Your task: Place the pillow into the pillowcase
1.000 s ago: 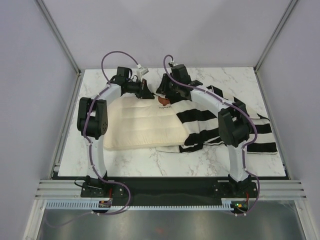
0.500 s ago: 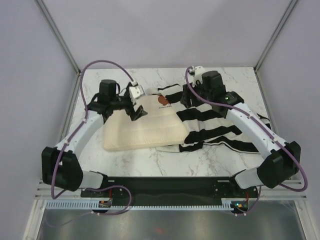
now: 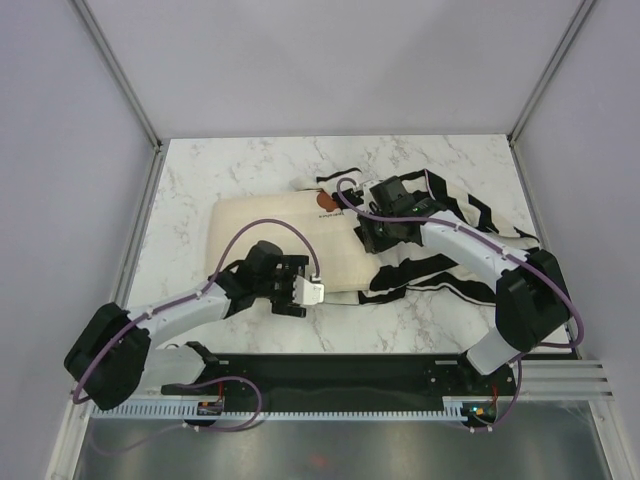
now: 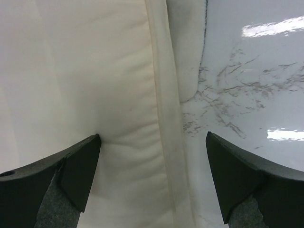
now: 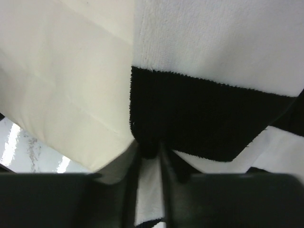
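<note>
On the white marble table (image 3: 230, 170), mid frame in the top view, the pillow (image 3: 265, 235) lies flat, brown patch (image 3: 327, 200) at its upper right corner. The pillowcase (image 3: 470, 262) sprawls crumpled to the right, its stripes overlapping the pillow's right edge. Pale grey walls (image 3: 350, 70) box the table on 3 sides, w/ metal posts (image 3: 115, 70) at the back corners. My left gripper (image 4: 152, 183) sits low at the pillow's lower edge, left of centre. The wrist cam shows its jaws wide apart, straddling the seamed edge, w/ one finger (image 4: 71, 175) over the cushion and the other over bare marble w/ glare streaks. My right gripper (image 5: 148, 149) is right of centre, where stripes meet pillow. Its jaws are pinched tight on a fold of black-and-white fabric, cream pillow just beside
</note>
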You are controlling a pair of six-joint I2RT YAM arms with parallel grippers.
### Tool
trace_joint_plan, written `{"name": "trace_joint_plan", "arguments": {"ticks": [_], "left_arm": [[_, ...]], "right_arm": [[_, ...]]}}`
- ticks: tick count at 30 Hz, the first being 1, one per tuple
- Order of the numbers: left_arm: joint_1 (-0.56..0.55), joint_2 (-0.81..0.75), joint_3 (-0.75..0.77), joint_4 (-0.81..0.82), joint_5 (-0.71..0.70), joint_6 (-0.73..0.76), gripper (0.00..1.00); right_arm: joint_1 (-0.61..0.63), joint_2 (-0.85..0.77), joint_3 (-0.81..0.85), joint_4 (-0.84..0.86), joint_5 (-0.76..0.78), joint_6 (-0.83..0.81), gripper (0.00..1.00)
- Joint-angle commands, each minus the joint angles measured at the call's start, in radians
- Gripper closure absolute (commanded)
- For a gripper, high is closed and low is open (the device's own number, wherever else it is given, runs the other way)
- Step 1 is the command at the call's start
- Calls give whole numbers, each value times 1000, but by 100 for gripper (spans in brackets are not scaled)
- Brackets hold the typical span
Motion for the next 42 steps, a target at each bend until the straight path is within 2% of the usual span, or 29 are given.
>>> {"name": "trace_joint_plan", "arguments": {"ticks": [1, 3, 4, 6, 7, 8, 9, 11, 18, 24, 27, 28, 29, 30, 32, 33, 34, 36, 40, 42], "left_arm": [[-31, 58, -28, 202, -164, 87, 0], [-34, 110, -33, 297, -195, 94, 2], [-39, 124, -21, 309, -203, 106, 4], [-51, 172, -13, 352, -215, 117, 19], [-63, 190, 4, 354, -215, 123, 30], [-69, 205, 18, 355, -218, 112, 63], [-72, 231, 38, 348, -224, 92, 84], [-74, 245, 119, 348, -224, 92, 84], [-69, 178, 279, 348, -224, 92, 84], [-72, 204, 371, 348, -224, 92, 84], [-83, 247, 414, 348, -224, 92, 84], [-79, 259, 440, 348, -224, 92, 84], [-71, 267, 452, 348, -224, 92, 84], [-71, 267, 452, 348, -224, 92, 84], [-66, 259, 460, 348, -224, 92, 84], [-59, 256, 460, 348, -224, 92, 84], [-59, 258, 460, 348, -224, 92, 84], [-49, 271, 470, 348, -224, 92, 84], [-39, 336, 541, 348, -224, 92, 84], [-25, 376, 616, 348, -224, 92, 84]], "right_arm": [[22, -8, -25, -11, 10, 20, 82], [25, 6, -10, -11, 4, 34, 100], [25, 7, -4, -11, -20, 34, 100], [25, 12, 22, -9, -55, 49, 100], [25, 13, 29, -5, -83, 65, 100], [25, 13, 35, 4, -135, 74, 100], [25, 13, 55, 7, -164, 83, 100], [26, 13, 73, 30, -239, 120, 100], [71, 53, 219, 99, -281, 255, 100], [86, 79, 205, 335, -266, 491, 100], [86, 110, 258, 393, -287, 520, 100], [74, 110, 272, 382, -263, 488, 94], [34, 73, 267, 332, -248, 455, 68], [34, 73, 242, 319, -237, 454, 56], [-101, -17, 140, 276, -237, 453, 31], [-159, -51, 100, 265, -252, 465, 27], [-276, -130, 54, 265, -266, 470, 25], [-403, -221, -41, 262, -281, 441, 22], [-459, -443, -135, 160, -312, 335, 22], [-460, -500, -249, 135, -307, 329, 23]]}}
